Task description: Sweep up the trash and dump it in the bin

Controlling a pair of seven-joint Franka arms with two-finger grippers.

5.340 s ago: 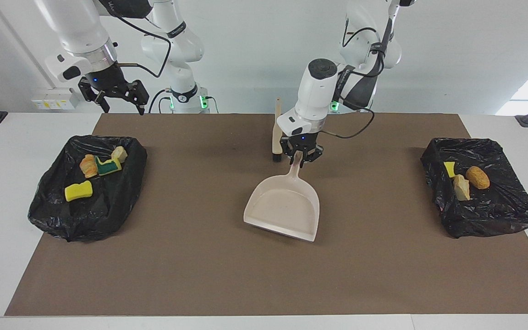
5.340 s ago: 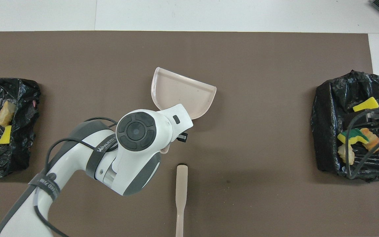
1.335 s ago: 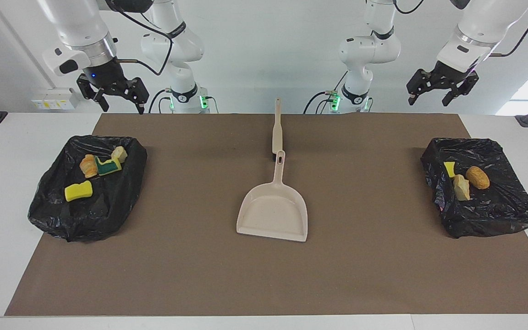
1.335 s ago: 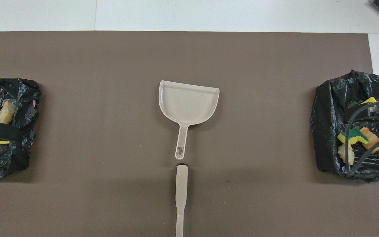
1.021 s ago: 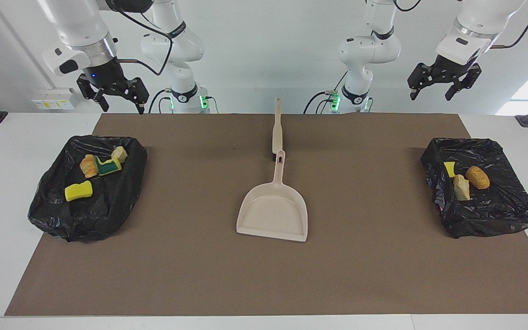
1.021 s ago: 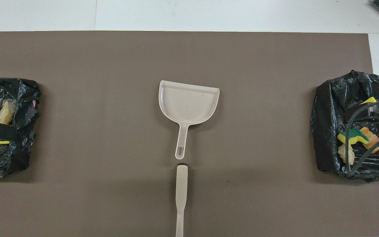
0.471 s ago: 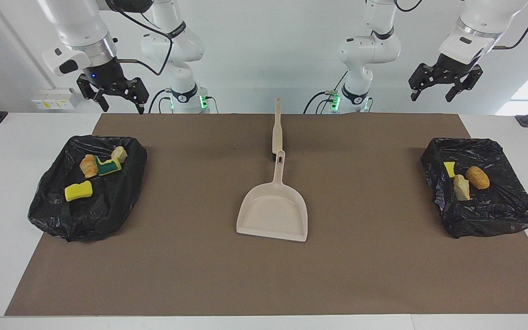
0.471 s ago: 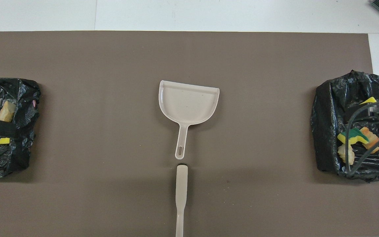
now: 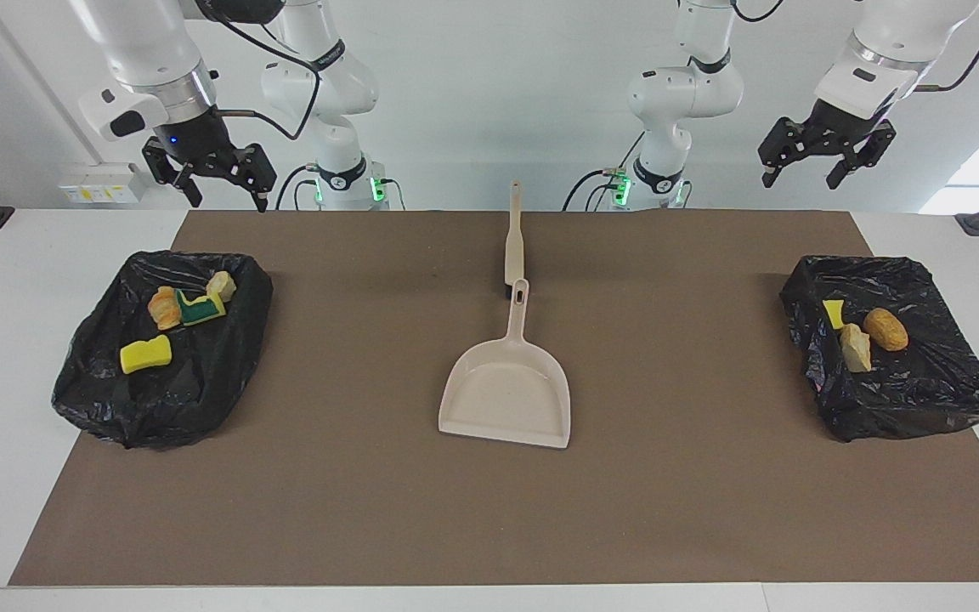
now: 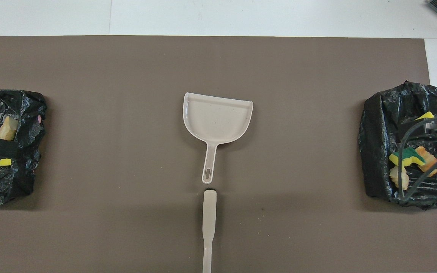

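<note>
Two bins: both hold the trash; none shows on the mat.
Facing view, arms: left gripper (image 9: 825,161) and right gripper (image 9: 216,177) hang high, jaws wide, empty; each is up over its own bin's end.
Facing view, trash: sponge (image 9: 146,354), croissant (image 9: 165,307) in right-arm bin (image 9: 116,408); roll (image 9: 885,329) in left-arm bin (image 9: 923,399).
Facing view, tools: dustpan (image 9: 508,395) lies mid-mat, empty; brush (image 9: 512,238) nearer the robots.
Step, my guess: finished; best to hold clear, touching nothing.
Overhead view: right arm's cable crosses its bin (image 10: 374,151), part-hiding trash; pan's bare floor is plain; how high the grippers hang is lost here.
</note>
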